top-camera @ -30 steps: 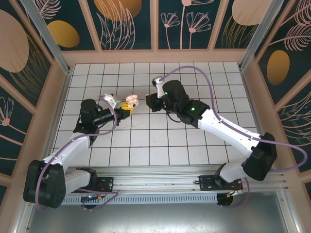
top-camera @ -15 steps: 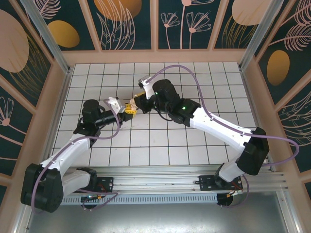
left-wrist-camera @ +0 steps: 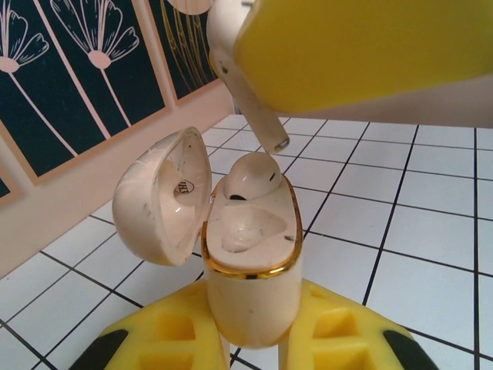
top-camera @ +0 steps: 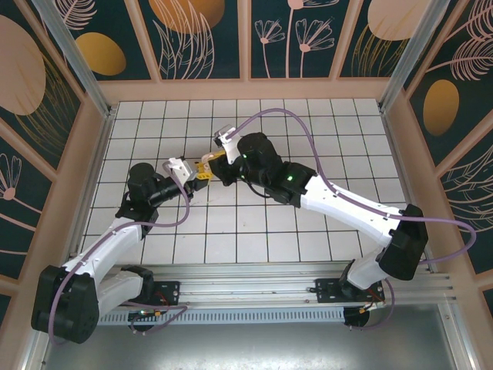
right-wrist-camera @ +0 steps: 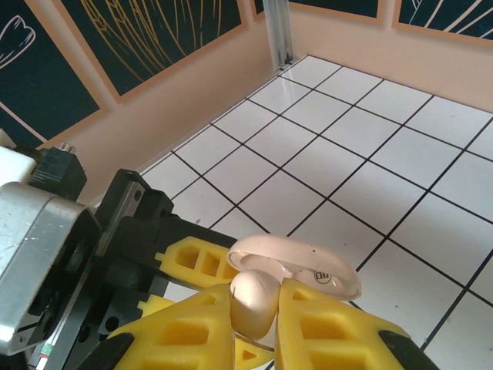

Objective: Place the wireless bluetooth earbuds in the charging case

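Observation:
My left gripper [left-wrist-camera: 250, 331] is shut on the base of the cream charging case [left-wrist-camera: 254, 262], which has a gold rim and stands upright with its lid [left-wrist-camera: 158, 196] swung open to the left. A cream earbud [left-wrist-camera: 250, 176] sits in the far socket; the near socket [left-wrist-camera: 246, 223] is bare. Right above the case my right gripper [right-wrist-camera: 258, 312] is shut on a second cream earbud [right-wrist-camera: 253, 297], whose stem [left-wrist-camera: 262, 123] points down at the case from just above. In the top view both grippers [top-camera: 199, 171] [top-camera: 213, 162] meet at the middle left of the tiled floor.
White tiled floor [top-camera: 308, 231] lies all around, boxed in by peach walls with dark floral panels [top-camera: 200, 38]. The left wall [left-wrist-camera: 69, 200] is a few tiles away from the case. The right arm's purple cable [top-camera: 323, 135] loops over the far tiles.
The right arm has swung left with its earbud and now hovers over the case in my left gripper. The left gripper has shifted slightly and still holds the case.

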